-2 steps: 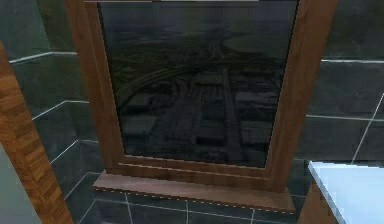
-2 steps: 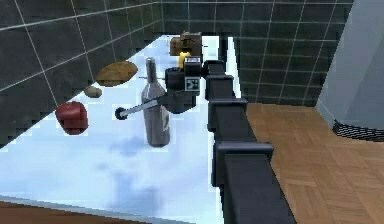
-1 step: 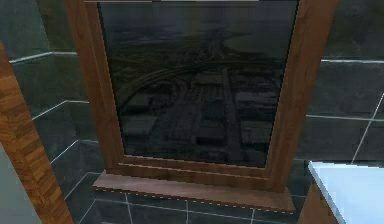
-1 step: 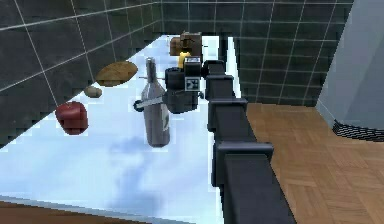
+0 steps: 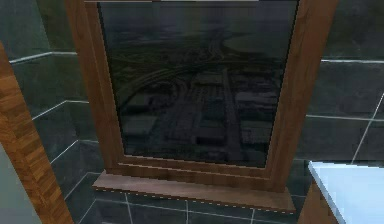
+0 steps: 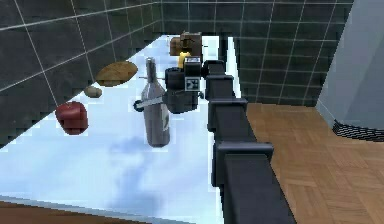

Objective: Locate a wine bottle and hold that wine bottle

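In the arm side view a grey wine bottle [image 6: 155, 112] with a dark neck stands upright on a pale countertop [image 6: 90, 165]. The dark arm [image 6: 235, 125] reaches from the bottom edge up to two white marked squares [image 6: 186, 84] just right of the bottle. The gripper [image 6: 160, 98] sits at the bottle's shoulder, with a thin finger showing on the bottle's left. Since the bottle rests on the counter at the gripper, I cannot tell whether it holds anything.
On the same counter are a red apple [image 6: 71, 116], a small tan lump [image 6: 92, 91], a loaf of bread [image 6: 116, 72] and a brown object [image 6: 185, 45] at the far end. Dark tiled walls surround it. The forward view faces a wood-framed window [image 5: 195, 85] and a counter corner [image 5: 352, 192].
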### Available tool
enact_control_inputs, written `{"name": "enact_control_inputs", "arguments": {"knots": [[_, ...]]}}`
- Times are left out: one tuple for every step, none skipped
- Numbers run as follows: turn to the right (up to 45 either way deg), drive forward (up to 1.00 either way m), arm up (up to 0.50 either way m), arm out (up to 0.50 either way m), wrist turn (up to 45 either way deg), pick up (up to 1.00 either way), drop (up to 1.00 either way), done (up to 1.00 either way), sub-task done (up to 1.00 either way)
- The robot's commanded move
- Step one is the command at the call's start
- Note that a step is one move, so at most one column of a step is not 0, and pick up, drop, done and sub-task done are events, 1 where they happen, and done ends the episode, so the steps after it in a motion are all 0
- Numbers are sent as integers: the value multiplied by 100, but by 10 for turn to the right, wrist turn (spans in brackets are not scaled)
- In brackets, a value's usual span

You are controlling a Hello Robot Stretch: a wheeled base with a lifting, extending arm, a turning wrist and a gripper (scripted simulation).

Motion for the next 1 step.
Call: {"name": "enact_control_inputs", "arguments": {"knots": [[0, 0, 0, 0, 0, 0, 0, 100, 0]]}}
